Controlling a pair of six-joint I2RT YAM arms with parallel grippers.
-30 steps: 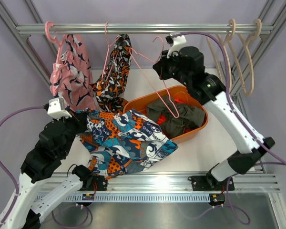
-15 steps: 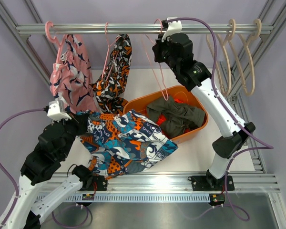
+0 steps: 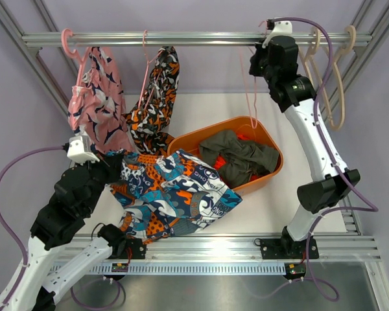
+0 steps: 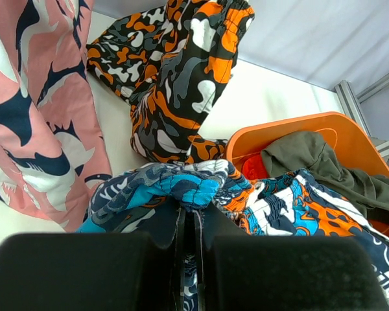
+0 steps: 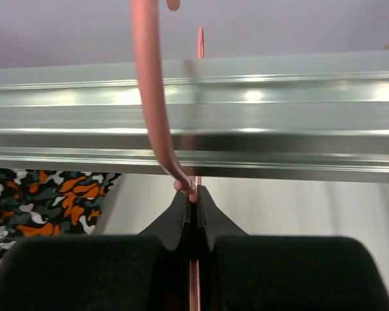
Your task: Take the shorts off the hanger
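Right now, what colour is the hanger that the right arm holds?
The hanger is pink, clearest in the right wrist view.

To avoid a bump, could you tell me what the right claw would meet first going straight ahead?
The right claw would probably meet the rail, just behind the hanger it grips; depth is unclear.
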